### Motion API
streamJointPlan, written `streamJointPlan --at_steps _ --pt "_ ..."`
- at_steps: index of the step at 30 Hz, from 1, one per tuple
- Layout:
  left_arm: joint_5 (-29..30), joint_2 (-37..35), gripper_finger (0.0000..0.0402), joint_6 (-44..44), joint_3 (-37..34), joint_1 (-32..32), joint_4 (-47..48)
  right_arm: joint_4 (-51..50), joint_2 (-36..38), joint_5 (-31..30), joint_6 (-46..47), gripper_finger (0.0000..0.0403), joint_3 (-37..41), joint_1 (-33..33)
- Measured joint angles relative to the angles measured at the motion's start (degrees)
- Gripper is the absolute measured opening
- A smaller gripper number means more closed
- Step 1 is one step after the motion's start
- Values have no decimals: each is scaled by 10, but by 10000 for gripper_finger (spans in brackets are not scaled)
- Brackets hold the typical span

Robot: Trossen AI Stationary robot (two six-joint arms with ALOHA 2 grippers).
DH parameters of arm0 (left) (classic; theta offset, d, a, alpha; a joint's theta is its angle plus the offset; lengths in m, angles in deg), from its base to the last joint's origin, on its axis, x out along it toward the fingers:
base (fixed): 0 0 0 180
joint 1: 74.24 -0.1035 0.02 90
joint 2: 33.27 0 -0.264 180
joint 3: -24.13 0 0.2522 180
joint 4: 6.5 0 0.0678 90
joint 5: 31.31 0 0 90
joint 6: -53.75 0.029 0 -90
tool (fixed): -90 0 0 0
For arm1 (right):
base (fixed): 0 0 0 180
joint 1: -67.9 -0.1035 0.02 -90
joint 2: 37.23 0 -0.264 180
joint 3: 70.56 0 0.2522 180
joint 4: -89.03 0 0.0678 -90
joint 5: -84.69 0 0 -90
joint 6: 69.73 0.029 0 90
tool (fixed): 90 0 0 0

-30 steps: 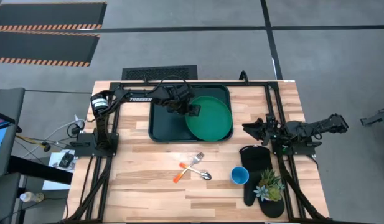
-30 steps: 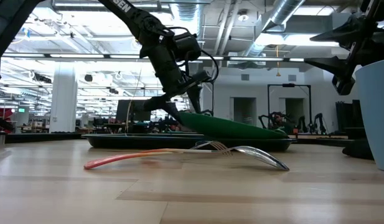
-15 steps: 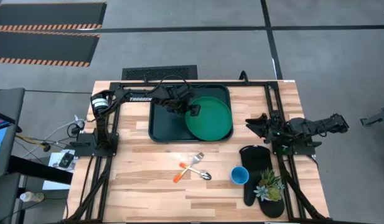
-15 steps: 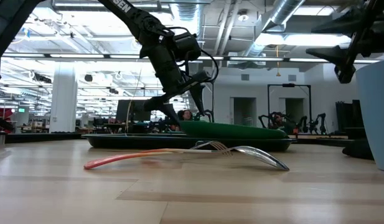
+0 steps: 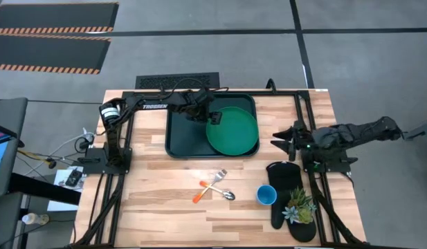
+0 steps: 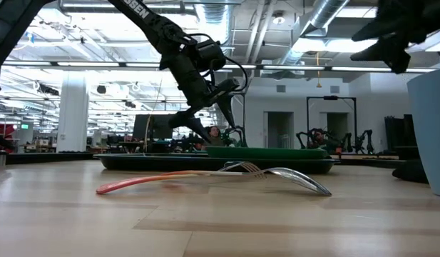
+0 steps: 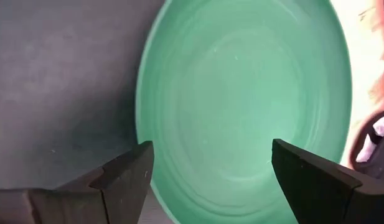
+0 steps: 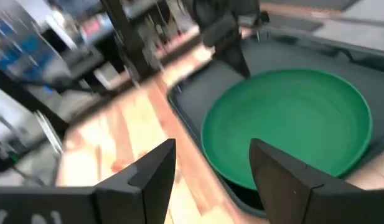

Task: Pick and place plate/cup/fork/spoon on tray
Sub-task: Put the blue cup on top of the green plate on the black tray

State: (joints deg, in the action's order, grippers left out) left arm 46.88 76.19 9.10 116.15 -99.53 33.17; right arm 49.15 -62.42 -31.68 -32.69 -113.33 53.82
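The green plate (image 5: 234, 130) lies flat in the right part of the dark green tray (image 5: 180, 135); it also shows in the low view (image 6: 266, 151). My left gripper (image 5: 212, 118) is open and hovers just above the plate's left edge (image 7: 148, 118), touching nothing. The fork (image 5: 217, 178) and the spoon (image 5: 223, 193), both orange-handled, lie crossed on the table in front of the tray. The blue cup (image 5: 266, 196) stands to their right. My right gripper (image 5: 277, 142) is open and empty, raised right of the tray.
A black mitt-like pad (image 5: 286, 181) and a small potted plant (image 5: 300, 206) lie at the near right beside the cup. The tray's left half is bare. Bare wood lies left of the cutlery (image 5: 151, 187).
My left gripper has let go of the plate and risen slightly. The plate, whose left edge was lifted and tilted, has dropped and now lies flat in the tray. My right gripper has risen higher above the table.
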Motion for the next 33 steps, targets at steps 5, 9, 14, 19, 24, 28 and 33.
streamJointPlan --at_steps 5,9,14,19,24,28,33 --pt "-15 -12 307 21 0 1 4 -42 -108 96 10 228 -70 0" --pt "-11 -31 307 45 0 0 8 -86 -191 193 60 227 -107 -4" --pt "-10 -61 307 81 0 0 11 -116 -272 276 117 227 -121 -35" --pt "-9 -91 307 125 0 3 29 -115 -322 295 185 227 -121 -103" --pt "-8 -107 307 145 0 7 40 -129 -355 270 244 227 -121 -149" --pt "-17 -116 307 170 0 17 39 -126 -378 259 251 227 -121 -160" --pt "-49 -136 307 203 0 67 22 -125 -383 249 244 227 -121 -154"
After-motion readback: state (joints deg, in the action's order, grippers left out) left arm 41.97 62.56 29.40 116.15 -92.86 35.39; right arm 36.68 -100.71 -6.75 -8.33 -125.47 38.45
